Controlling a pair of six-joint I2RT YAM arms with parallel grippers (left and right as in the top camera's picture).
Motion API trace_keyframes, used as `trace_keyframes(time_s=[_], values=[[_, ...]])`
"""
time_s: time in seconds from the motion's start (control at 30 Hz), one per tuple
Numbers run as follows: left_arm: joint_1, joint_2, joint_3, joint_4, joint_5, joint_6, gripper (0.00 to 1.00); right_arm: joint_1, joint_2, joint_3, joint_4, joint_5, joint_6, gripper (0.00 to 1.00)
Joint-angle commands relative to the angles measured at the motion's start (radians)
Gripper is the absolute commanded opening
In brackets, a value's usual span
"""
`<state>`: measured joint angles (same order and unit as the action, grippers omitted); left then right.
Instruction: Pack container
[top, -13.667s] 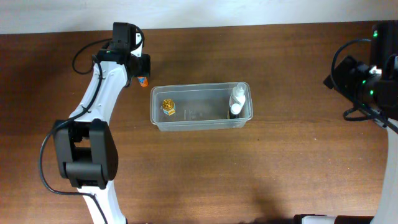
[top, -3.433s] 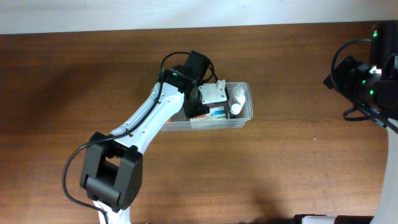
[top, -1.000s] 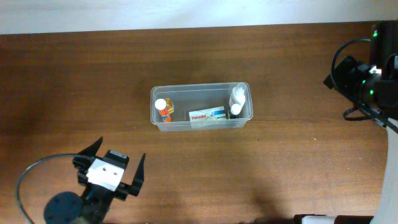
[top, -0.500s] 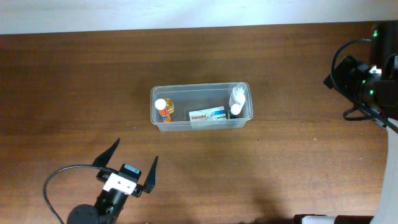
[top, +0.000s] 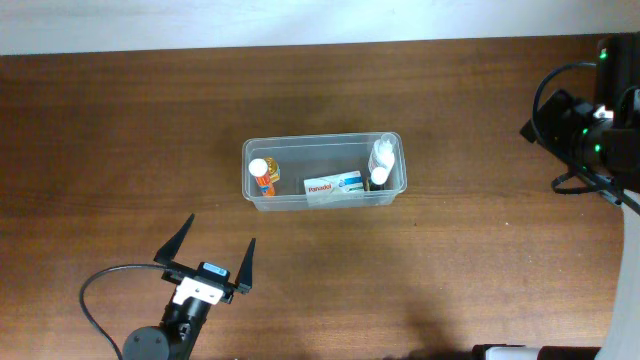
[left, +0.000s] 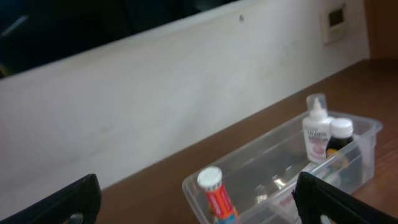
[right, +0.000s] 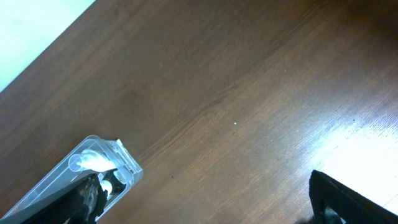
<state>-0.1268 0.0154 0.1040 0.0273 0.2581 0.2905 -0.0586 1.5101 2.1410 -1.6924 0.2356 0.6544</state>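
container: clear tub, mid-table, long axis running left-right, resting flat on the wood table, nothing touching it from outside
contents: orange tube with white cap at the left end; flat Panadol box leaning on the near wall, right of centre; white dropper bottle and dark bottle with white cap side by side at the right end
left gripper: near-left of the tub, well apart from it; fingers spread wide, nothing between them
right gripper: off at the right edge, well apart from the tub; wrist view shows its fingers spread wide with only bare table between
progress: looks about packed; no loose items visible on the table and no lid in view
handling: I'd call it light, thin-walled and smooth, so it flexes under squeeze and can slip
grip spot: pinch over the rim at a short end, one finger inside, one outside; the left end has less clutter than the right
avoid: squeezing the middle of a long wall, likely to bow in and push the box
risk: bottles stand upright and loose; a tilt or jerk would probably topple them, so keep the tub level or slide it
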Motion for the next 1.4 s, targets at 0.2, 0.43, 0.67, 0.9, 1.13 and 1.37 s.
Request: trace_keyframes(time_s=[0.2, 0.43, 0.67, 0.9, 1.13, 1.37], values=[[-0.003, -0.011, -0.095, -0.054, -0.06, -0.005, 0.99, -0.008, 0.003, 0.01, -0.006, 0.012, 0.004, 0.98], [0.017, -0.011, -0.095, -0.092, -0.071, -0.025, 0.99, -0.008, 0.003, 0.01, -0.006, 0.012, 0.004, 0.98], [0.025, -0.01, -0.095, -0.092, -0.072, -0.025, 0.99, -0.008, 0.003, 0.01, -0.006, 0.012, 0.004, 0.98], [0.025, -0.01, -0.095, -0.092, -0.072, -0.025, 0.99, -0.008, 0.003, 0.01, -0.006, 0.012, 0.004, 0.98], [0.025, -0.01, -0.095, -0.092, -0.072, -0.025, 0.99, -0.008, 0.003, 0.01, -0.006, 0.012, 0.004, 0.98], [0.025, -0.01, -0.095, -0.092, -0.072, -0.025, 0.99, -0.008, 0.003, 0.01, -0.006, 0.012, 0.004, 0.98]])
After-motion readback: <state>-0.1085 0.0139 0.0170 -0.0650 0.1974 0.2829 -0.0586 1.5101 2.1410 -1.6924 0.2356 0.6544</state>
